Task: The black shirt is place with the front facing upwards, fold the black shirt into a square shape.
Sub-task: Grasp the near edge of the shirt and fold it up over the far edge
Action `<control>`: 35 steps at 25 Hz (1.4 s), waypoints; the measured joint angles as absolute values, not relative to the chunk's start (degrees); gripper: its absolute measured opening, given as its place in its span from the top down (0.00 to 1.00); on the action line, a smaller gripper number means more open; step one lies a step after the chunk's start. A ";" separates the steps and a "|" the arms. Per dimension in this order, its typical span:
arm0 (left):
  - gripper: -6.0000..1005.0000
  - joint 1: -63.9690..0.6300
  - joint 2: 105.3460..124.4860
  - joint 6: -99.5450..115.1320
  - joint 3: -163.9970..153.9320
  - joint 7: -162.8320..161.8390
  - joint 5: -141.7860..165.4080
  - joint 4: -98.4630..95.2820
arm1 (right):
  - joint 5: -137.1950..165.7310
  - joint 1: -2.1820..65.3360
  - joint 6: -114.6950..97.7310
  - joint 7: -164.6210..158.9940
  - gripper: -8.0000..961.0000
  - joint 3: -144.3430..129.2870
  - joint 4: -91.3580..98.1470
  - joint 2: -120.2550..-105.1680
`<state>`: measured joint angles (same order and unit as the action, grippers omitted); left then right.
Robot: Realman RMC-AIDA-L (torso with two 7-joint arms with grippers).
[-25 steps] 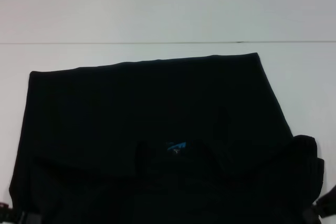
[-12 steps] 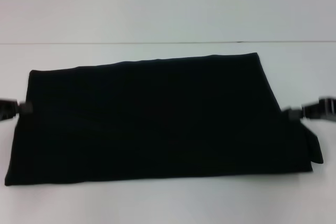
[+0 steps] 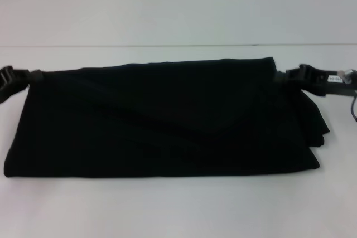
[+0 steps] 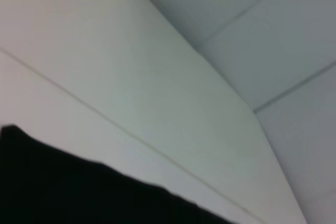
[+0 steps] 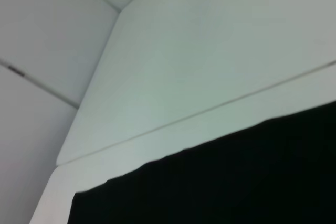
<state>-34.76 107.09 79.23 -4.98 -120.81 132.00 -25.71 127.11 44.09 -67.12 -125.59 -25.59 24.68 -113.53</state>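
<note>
The black shirt (image 3: pixel 162 121) lies on the white table as a wide band, doubled over, with no lettering or neck label showing. My left gripper (image 3: pixel 32 75) is at the band's far left corner, shut on the cloth edge. My right gripper (image 3: pixel 281 76) is at the far right corner, also shut on the cloth. On the right side a loose fold (image 3: pixel 315 121) bulges out past the band's edge. The left wrist view shows only a stretch of the black shirt (image 4: pixel 63 187) against the table, and the right wrist view likewise shows the black shirt (image 5: pixel 236 177).
The white table (image 3: pixel 167 210) runs all around the shirt, with a thin seam line (image 3: pixel 167 45) behind it. A dark cable (image 3: pixel 352 110) hangs at the right edge of the head view.
Both grippers have moved away from me, carrying the shirt's near edge over to its far edge. The neck label is now covered and the band is narrower.
</note>
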 joint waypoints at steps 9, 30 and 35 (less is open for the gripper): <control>0.92 -35.07 108.30 73.77 -5.07 -119.81 124.39 -25.54 | 116.64 43.70 -64.55 -124.09 0.96 -25.33 24.89 -113.62; 0.89 -38.25 112.78 58.69 -5.37 -114.49 117.34 -24.02 | 110.26 45.94 -49.77 -115.69 0.96 -26.08 22.22 -117.86; 0.88 -39.25 113.15 55.20 -5.23 -113.21 117.17 -22.73 | 110.11 47.05 -45.96 -113.56 0.96 -26.13 21.96 -119.14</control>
<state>-39.25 113.15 55.20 -5.23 -113.21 117.17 -22.73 110.11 47.05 -45.96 -113.56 -26.13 21.96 -119.14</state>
